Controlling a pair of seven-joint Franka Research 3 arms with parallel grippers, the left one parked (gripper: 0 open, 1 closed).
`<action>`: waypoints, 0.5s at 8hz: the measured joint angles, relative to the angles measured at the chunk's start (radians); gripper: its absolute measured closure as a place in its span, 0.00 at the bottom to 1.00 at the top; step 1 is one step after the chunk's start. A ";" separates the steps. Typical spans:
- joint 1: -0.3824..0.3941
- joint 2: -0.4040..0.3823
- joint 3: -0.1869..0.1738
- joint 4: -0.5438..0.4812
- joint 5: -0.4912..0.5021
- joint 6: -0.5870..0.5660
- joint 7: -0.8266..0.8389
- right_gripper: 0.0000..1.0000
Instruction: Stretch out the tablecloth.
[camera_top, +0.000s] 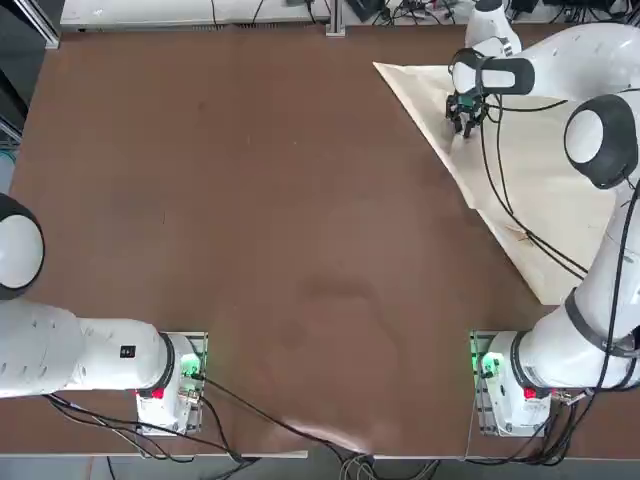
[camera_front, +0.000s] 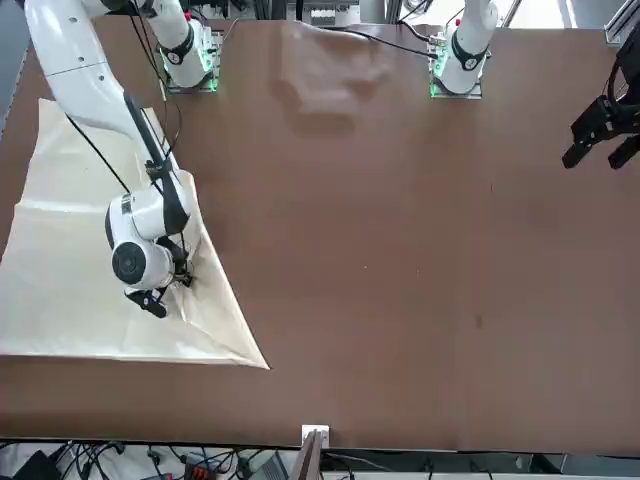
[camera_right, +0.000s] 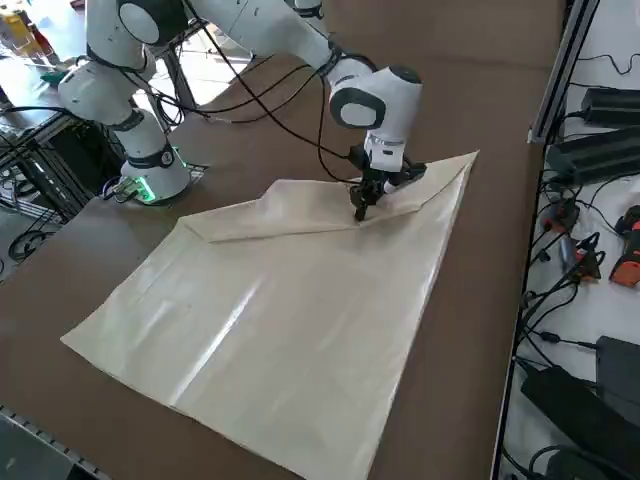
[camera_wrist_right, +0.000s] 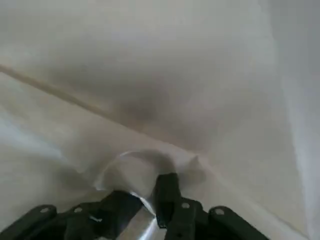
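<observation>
1. Tablecloth (camera_top: 560, 190) lies on far right part of brown counter (camera_top: 250, 200), w/ one side folded over onto itself along a diagonal edge.
2. Right pincer (camera_right: 360, 208) stands on that folded flap, near the far corner; fingers nearly together, pinching a small bump of cloth.
3. Risk: grip is thin, so cloth may slip out when pulled, or both layers come along.
</observation>
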 joint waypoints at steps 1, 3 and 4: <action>-0.002 0.000 -0.004 0.002 -0.010 0.000 -0.011 0.83; -0.020 0.000 -0.012 0.016 -0.012 -0.001 -0.076 0.93; -0.035 0.000 -0.014 0.025 -0.012 -0.001 -0.116 0.93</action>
